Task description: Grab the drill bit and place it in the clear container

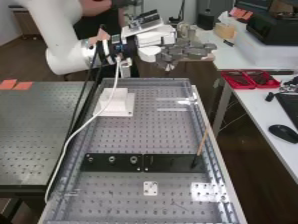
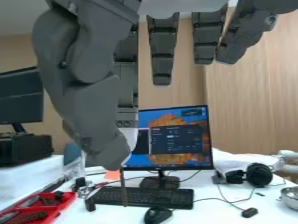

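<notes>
Above the bench's far end the hand (image 1: 183, 50) hangs with its fingers pointing away from the arm. In the wrist view the thumb of the hand (image 2: 93, 120) overlaps one finger, and the other fingers are straight. A thin brown rod, seemingly the drill bit (image 2: 124, 189), points down from the thumb's tip, where it looks pinched; the contact is partly hidden behind the thumb. Pale edges and glints on the bench's far right part may be the clear container (image 1: 174, 105); its outline is hard to make out.
A white block (image 1: 116, 102) stands on the perforated bench (image 1: 120, 192). Nearer, a black plate (image 1: 166, 162) with several round fittings crosses it, and a tan stick (image 1: 202, 142) leans at its right end. Red trays (image 1: 249, 79) and a mouse (image 1: 284, 133) lie on the side desk.
</notes>
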